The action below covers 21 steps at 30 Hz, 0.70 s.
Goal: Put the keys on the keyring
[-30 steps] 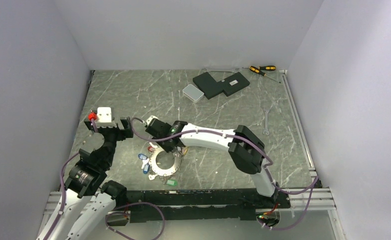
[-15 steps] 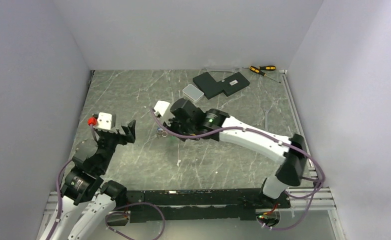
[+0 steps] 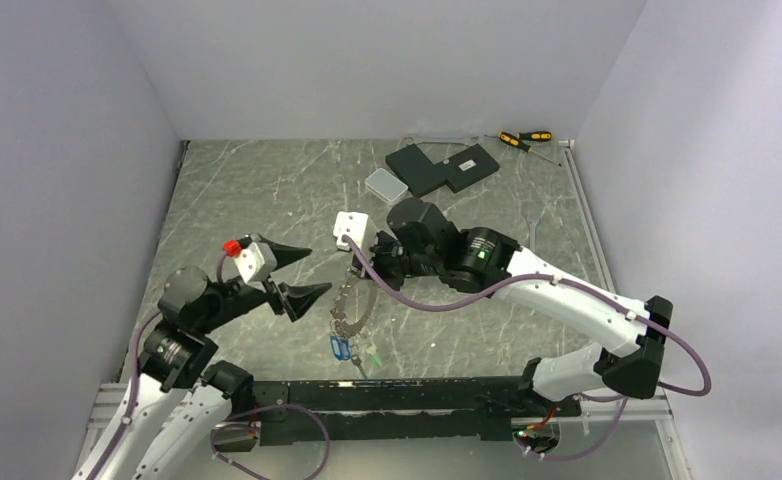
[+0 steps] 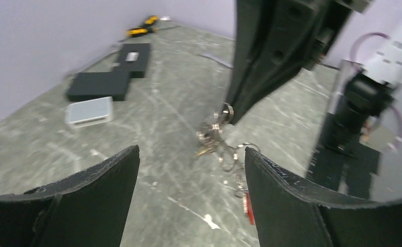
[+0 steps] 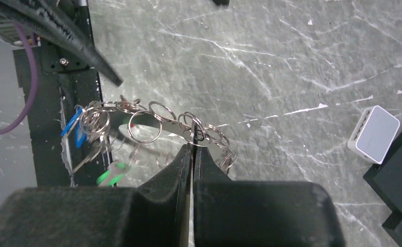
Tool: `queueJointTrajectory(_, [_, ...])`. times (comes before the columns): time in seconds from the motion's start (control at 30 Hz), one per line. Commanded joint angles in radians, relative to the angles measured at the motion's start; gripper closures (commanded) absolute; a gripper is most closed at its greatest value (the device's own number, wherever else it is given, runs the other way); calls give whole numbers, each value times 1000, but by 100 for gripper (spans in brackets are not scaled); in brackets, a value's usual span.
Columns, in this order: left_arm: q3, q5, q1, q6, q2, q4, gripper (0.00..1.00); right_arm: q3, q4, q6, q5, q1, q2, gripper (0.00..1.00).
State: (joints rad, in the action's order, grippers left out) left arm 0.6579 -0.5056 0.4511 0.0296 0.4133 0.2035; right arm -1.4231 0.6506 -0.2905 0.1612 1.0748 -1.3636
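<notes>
Right claw [image 5: 193, 146] pinches keyring [image 3: 347, 310], left claw [image 3: 319, 269] spread alongside.

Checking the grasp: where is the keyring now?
Top view: the keyring hangs from the shut right gripper over the centre of the table, with the open left gripper close on its left.

Up high behind the arm bases first: looking down and forward across the whole table [image 3: 267, 190], well back, taking in both arms and three walls. Now down on the left wrist: well above the tabletop, peering forward between its own spread fingers [image 4: 86, 200] toward the back of the table and the other arm. Over to the right wrist: staring almost straight down past its own pinched fingers [image 5: 152, 206], very near the keyring [image 5: 152, 121]. Shared by all three: that keyring, plus the white box [image 3: 385, 184] near the back.
</notes>
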Motion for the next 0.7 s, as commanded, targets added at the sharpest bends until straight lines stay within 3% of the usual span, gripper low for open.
queueJointTrajectory(0.0, [-2,-319,-5,24,53,-105,21,9,-54,-19,57,-2,63,100])
queueJointTrajectory(0.13, [-8,-361,-5,37,75,-130,23,20,-65,-12,92,-1,95,100])
queueJointTrajectory(0.27, [-6,-377,-5,39,101,-144,33,20,-71,-13,117,0,110,100])
queueJointTrajectory(0.67, [-35,-428,-5,91,165,-283,36,23,-76,-34,199,0,129,100])
